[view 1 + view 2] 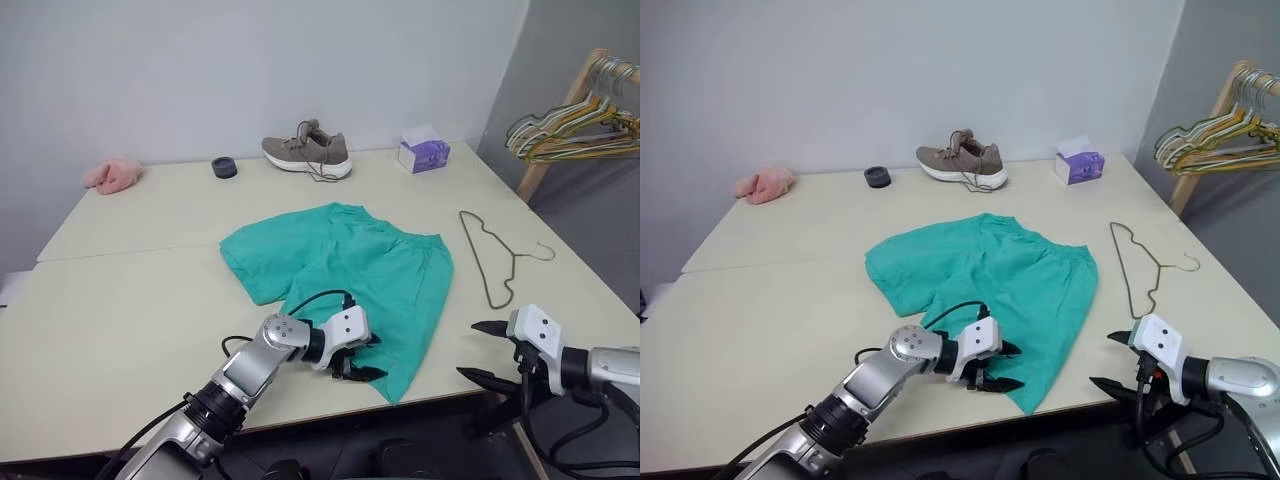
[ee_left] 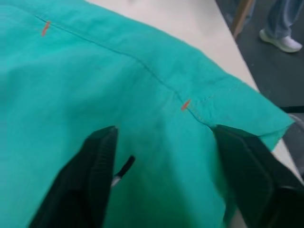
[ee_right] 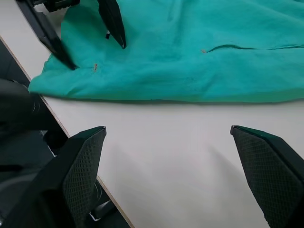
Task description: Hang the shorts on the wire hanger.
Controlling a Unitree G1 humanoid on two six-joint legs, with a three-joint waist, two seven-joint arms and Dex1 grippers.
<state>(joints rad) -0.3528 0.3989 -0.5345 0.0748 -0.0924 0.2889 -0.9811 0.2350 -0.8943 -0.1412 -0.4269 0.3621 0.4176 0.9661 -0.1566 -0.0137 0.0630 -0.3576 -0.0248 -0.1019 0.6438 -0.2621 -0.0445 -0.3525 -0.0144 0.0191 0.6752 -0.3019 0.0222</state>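
Shorts (image 1: 345, 275) lie flat mid-table (image 1: 130, 290), hanger (image 1: 495, 255) just to their right. My left gripper (image 1: 358, 358), fingers apart, rests on their near hem, gripping nothing. My right gripper (image 1: 480, 350) hangs wide open, empty, over the near edge.

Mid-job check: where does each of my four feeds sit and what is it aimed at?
Left and right eye views: head-mounted, looking down over the table; both arms show.
Left wrist view: just above the shorts, between the left gripper fingers.
Right wrist view: low at the table's near edge, between the open right gripper fingers.
Shared: both wrist views show the shorts' hem; the head views add the wire hanger.
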